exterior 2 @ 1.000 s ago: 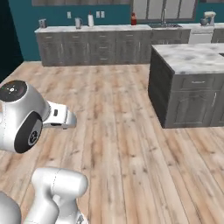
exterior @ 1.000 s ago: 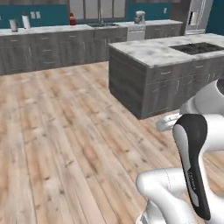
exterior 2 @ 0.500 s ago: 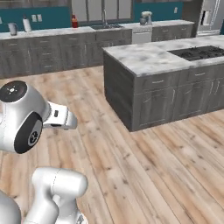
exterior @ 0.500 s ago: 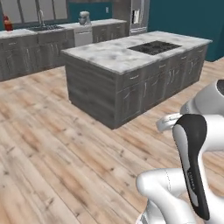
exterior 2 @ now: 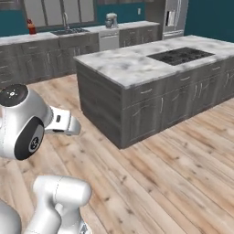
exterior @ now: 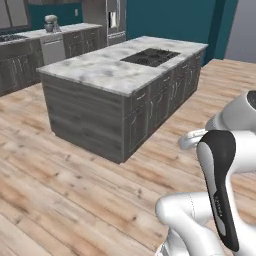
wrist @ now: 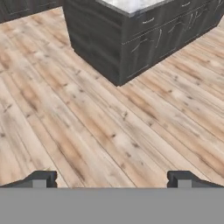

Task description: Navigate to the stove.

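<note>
A grey-cabinet kitchen island (exterior: 95, 115) with a marble top stands on the wooden plank floor (exterior: 60, 200), mid-frame in both base views. The black stove (exterior 2: 180, 55) is set flat into the top's far end.

Stove (exterior: 150, 57) knobs — too small to make out.

A glossy white, rounded arm (exterior: 200, 220) is seen, with a long black oval panel along one link and a black round joint cap (exterior 2: 28, 137). Two small dark, blocky fingertips (wrist: 41, 178) are shown.
</note>
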Tool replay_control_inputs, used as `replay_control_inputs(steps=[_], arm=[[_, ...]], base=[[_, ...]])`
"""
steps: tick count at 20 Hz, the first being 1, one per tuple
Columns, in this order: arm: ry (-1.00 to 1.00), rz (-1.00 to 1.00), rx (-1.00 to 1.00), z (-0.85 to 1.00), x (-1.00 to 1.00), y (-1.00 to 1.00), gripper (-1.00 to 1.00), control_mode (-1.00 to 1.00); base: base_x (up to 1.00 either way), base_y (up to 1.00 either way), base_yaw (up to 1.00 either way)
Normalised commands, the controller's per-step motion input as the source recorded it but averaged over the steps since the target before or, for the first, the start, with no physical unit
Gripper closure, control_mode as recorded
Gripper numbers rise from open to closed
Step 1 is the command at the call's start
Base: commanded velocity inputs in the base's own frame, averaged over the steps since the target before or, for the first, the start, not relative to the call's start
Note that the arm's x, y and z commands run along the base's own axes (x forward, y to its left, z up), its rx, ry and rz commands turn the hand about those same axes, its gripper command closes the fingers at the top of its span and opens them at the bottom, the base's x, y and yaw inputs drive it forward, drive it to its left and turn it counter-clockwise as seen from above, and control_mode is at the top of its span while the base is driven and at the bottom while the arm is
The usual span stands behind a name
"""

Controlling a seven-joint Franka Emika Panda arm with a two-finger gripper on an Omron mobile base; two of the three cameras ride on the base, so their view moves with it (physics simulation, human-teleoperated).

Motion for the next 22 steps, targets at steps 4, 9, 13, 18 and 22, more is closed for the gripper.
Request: replay_control_inputs(steps=[4,9,13,18,22], arm=[[0.0,0.0,0.0,0.0,0.0,0.0,-1.0,1.0],[0.0,0.0,0.0,0.0,0.0,0.0,-1.0,1.0],[0.0,0.0,0.0,0.0,0.0,0.0,-1.0,1.0],[0.0,0.0,0.0,0.0,0.0,0.0,-1.0,1.0],[0.0,0.0,0.0,0.0,0.0,0.0,-1.0,1.0]], base=[[1.0,0.84,-0.39],[1.0,-0.58,-0.09],[1.0,-1.0,0.0],[1.0,-1.0,0.0],[1.0,-1.0,0.02]])
